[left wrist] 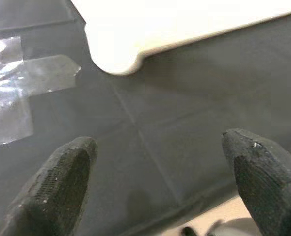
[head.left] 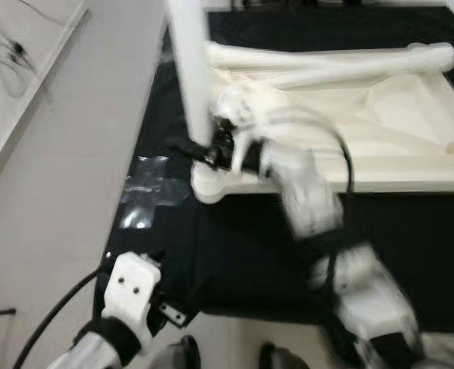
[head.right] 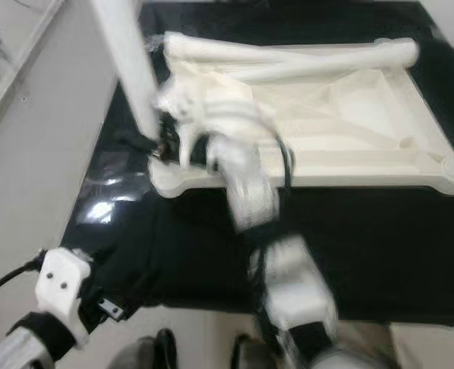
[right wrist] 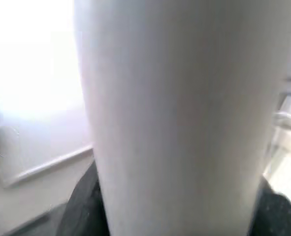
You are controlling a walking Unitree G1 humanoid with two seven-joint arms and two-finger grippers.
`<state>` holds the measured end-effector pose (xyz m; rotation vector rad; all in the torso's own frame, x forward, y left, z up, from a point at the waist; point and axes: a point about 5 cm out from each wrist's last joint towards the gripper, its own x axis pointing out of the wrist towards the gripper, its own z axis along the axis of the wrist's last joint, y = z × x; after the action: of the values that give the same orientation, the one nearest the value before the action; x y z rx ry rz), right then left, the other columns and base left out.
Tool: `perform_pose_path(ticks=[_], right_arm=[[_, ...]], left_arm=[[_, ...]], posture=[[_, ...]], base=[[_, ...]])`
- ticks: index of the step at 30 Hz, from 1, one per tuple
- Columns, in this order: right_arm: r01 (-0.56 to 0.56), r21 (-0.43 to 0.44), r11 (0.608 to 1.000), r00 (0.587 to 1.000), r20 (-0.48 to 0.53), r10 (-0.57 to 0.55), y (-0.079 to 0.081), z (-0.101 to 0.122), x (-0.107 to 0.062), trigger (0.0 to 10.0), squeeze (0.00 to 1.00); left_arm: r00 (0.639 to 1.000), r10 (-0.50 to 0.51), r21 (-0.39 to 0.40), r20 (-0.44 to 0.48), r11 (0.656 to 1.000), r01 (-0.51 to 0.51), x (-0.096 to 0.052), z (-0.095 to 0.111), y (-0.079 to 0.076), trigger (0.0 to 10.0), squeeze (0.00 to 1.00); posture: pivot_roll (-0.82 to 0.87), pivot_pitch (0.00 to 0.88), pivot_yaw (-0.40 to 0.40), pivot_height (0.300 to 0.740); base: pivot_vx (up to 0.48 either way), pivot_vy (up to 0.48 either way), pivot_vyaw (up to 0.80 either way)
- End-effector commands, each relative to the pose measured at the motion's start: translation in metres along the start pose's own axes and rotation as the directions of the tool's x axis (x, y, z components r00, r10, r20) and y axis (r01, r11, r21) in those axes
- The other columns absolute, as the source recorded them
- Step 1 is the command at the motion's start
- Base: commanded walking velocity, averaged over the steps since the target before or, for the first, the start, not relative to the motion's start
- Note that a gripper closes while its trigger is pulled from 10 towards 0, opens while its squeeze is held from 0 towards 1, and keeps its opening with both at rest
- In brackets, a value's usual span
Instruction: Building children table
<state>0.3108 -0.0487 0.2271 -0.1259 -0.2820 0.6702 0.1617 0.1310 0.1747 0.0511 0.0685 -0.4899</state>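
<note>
A white plastic children's tabletop [head.left: 411,123] lies upside down on a black cloth mat [head.left: 242,254] spread over a table. One white cylindrical table leg [head.left: 190,69] stands upright at the tabletop's rounded near-left corner [head.left: 207,184], and two more white legs [head.left: 326,58] lie across the far edge of the upturned top.

The right gripper [head.left: 203,150], blurred in the head views, reaches across to the foot of the upright leg, just above the corner socket. In the right wrist view the leg [right wrist: 179,113] stands directly between the black fingers [right wrist: 81,206], which sit on either side of it, so the right gripper is closed around the leg.

The left gripper [left wrist: 160,182] hovers low over the mat with its two black fingers [left wrist: 61,182] spread wide apart and holding nothing, near the tabletop's rounded corner [left wrist: 115,54]. Strips of clear tape lie on the mat just left of that corner. A black cable [head.left: 50,315] trails from the left arm across the floor.
</note>
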Motion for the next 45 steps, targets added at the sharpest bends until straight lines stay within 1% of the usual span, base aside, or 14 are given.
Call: perform_pose_path(ticks=[1, 14, 18, 20, 23, 24, 27, 29, 33, 35, 38, 41, 44, 45], right_arm=[[0.153, 0.058, 0.987, 0.956, -0.261, -0.133, 0.016, -0.045, -0.035, 10.0, 0.0], [0.137, 0.024, 0.99, 0.953, -0.276, -0.125, 0.017, -0.057, -0.013, 10.0, 0.0], [0.167, 0.037, 0.985, 0.943, -0.297, -0.148, 0.019, -0.057, -0.013, 10.0, 0.0], [0.211, 0.036, 0.977, 0.928, -0.321, -0.189, 0.024, -0.053, -0.018, 10.0, 0.0], [0.218, 0.032, 0.975, 0.925, -0.326, -0.196, 0.025, -0.052, -0.019, 10.0, 0.0], [0.221, 0.031, 0.975, 0.923, -0.329, -0.199, 0.026, -0.052, -0.019, 10.0, 0.0], [0.225, 0.03, 0.974, 0.923, -0.328, -0.203, 0.027, -0.053, -0.018, 10.0, 0.0], [0.226, 0.033, 0.973, 0.924, -0.324, -0.204, 0.027, -0.054, -0.015, 10.0, 0.0], [0.227, 0.035, 0.973, 0.924, -0.323, -0.204, 0.028, -0.054, -0.015, 10.0, 0.0], [0.223, 0.043, 0.974, 0.926, -0.322, -0.198, 0.03, -0.053, -0.012, 10.0, 0.0], [0.223, 0.043, 0.974, 0.926, -0.322, -0.198, 0.03, -0.053, -0.012, 10.0, 0.0], [0.216, 0.048, 0.975, 0.928, -0.32, -0.19, 0.033, -0.05, -0.011, 10.0, 0.0], [0.214, 0.055, 0.975, 0.93, -0.318, -0.186, 0.034, -0.048, -0.011, 10.0, 0.0], [0.212, 0.058, 0.976, 0.931, -0.315, -0.183, 0.035, -0.047, -0.011, 10.0, 0.0]], left_arm=[[1.0, 0.015, 0.006, -0.012, 1.0, -0.015, -0.001, -0.001, 0.002, 10.0, 0.0], [0.999, 0.053, 0.028, -0.002, 0.998, -0.053, 0.005, -0.001, 0.017, 10.0, 0.0], [0.993, 0.114, 0.065, 0.033, 0.991, -0.116, 0.006, 0.007, 0.034, 10.0, 0.0], [0.958, 0.149, 0.082, 0.247, 0.981, -0.173, 0.012, 0.061, 0.072, 10.0, 0.0], [0.946, 0.136, 0.08, 0.293, 0.983, -0.167, 0.012, 0.073, 0.077, 10.0, 0.0], [0.937, 0.097, 0.082, 0.336, 0.988, -0.132, 0.014, 0.087, 0.079, 10.0, 1.0], [0.909, 0.0, 0.104, 0.418, 0.993, -0.048, 0.017, 0.116, 0.082, 10.0, 1.0], [0.865, -0.123, 0.122, 0.487, 0.99, 0.072, 0.023, 0.146, 0.082, 10.0, 1.0], [0.847, -0.171, 0.125, 0.504, 0.984, 0.125, 0.026, 0.155, 0.081, 10.0, 1.0], [0.792, -0.365, 0.161, 0.49, 0.93, 0.33, 0.044, 0.172, 0.072, 10.0, 1.0], [0.792, -0.365, 0.161, 0.49, 0.93, 0.33, 0.044, 0.172, 0.072, 10.0, 1.0], [0.719, -0.533, 0.186, 0.446, 0.841, 0.508, 0.069, 0.188, 0.059, 10.0, 1.0], [0.727, -0.544, 0.186, 0.419, 0.835, 0.517, 0.082, 0.191, 0.058, 10.0, 1.0], [0.74, -0.541, 0.178, 0.399, 0.838, 0.516, 0.088, 0.191, 0.06, 10.0, 0.13]], posture=[[0.01, 0.328, 0.019, 0.74], [0.02, 0.261, 0.044, 0.74], [0.02, 0.252, 0.049, 0.74], [0.02, 0.24, 0.054, 0.74], [0.02, 0.239, 0.054, 0.74], [0.02, 0.235, 0.058, 0.74], [0.02, 0.232, 0.063, 0.74], [0.02, 0.224, 0.068, 0.74], [0.02, 0.224, 0.068, 0.74], [0.01, 0.22, 0.07, 0.74], [0.01, 0.22, 0.07, 0.74], [0.0, 0.224, 0.076, 0.74], [0.0, 0.228, 0.079, 0.74], [0.0, 0.231, 0.08, 0.74]], base=[[0.0, 0.0, 0.0], [0.0, 0.0, 0.0], [0.0, 0.0, 0.0], [0.0, 0.0, 0.0], [0.0, 0.0, 0.0], [0.0, 0.0, 0.0], [0.0, 0.0, 0.0], [0.0, 0.0, 0.0], [0.0, 0.0, 0.0], [0.0, 0.0, 0.0], [0.0, 0.0, 0.0], [0.0, 0.0, 0.0], [0.0, 0.0, 0.0], [0.0, 0.0, 0.0]])
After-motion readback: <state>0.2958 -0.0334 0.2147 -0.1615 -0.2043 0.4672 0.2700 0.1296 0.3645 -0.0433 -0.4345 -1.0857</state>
